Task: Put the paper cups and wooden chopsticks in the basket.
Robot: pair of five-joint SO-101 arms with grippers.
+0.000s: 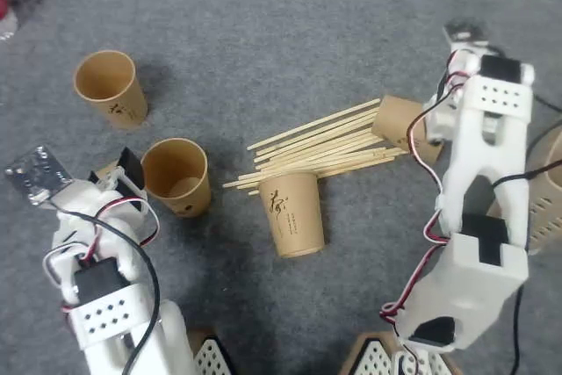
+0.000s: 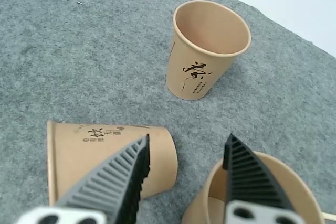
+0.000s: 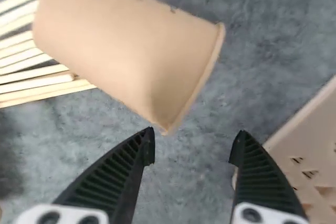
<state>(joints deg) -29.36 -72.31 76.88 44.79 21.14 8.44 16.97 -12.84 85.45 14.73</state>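
My right claw [image 3: 194, 171] hangs wide open and empty, just short of the rim of a tipped paper cup [image 3: 126, 51] that lies against the wooden chopsticks [image 3: 31, 72], with the basket [image 3: 310, 145] just beside. My left claw [image 2: 186, 177], also spread and holding nothing, hovers between a fallen cup [image 2: 105, 156] and an upright cup [image 2: 262, 192]; a far cup [image 2: 207, 51] stands apart on the grey counter [image 1: 263, 59]. I judge the first picks are not yet in hand. Next, each claw must settle around a cup wall, close gently, then carry it to the basket.
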